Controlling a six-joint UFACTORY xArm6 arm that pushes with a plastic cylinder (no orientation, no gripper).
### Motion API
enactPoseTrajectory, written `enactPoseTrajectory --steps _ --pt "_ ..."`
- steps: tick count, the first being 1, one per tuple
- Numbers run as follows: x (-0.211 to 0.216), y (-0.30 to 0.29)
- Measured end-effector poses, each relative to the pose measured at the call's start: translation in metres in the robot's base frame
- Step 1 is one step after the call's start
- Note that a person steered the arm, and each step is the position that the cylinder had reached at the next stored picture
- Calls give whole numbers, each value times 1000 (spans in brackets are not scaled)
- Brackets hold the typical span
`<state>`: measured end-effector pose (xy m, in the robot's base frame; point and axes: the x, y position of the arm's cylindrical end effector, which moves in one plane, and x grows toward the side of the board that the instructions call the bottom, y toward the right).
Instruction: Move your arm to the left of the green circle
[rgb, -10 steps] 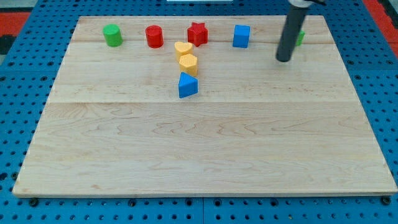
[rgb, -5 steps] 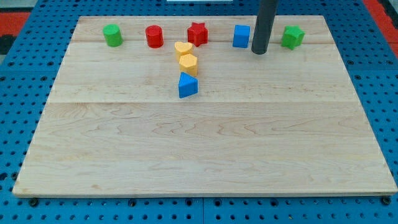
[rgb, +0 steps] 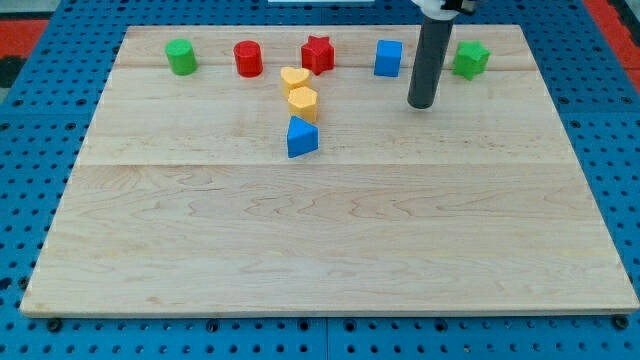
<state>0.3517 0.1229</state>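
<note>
The green circle (rgb: 181, 57) is a short green cylinder at the board's top left. My tip (rgb: 421, 104) is far to its right, below and between the blue cube (rgb: 388, 58) and the green star-like block (rgb: 470, 59). The tip touches no block.
A red cylinder (rgb: 248, 58) and a red star (rgb: 318, 53) stand in the top row. A yellow heart (rgb: 294, 79), a yellow hexagon (rgb: 302, 102) and a blue triangle (rgb: 301, 137) form a column below them. The wooden board (rgb: 330, 240) lies on a blue pegboard.
My tip moved left from beside the green star-like block to beside the blue cube, then slid down toward the view's bottom. No block moved.
</note>
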Motion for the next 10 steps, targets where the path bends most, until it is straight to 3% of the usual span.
enactPoseTrajectory --steps 4,6,10 --pt "26 -2" --pt "68 -54" --pt "88 -120"
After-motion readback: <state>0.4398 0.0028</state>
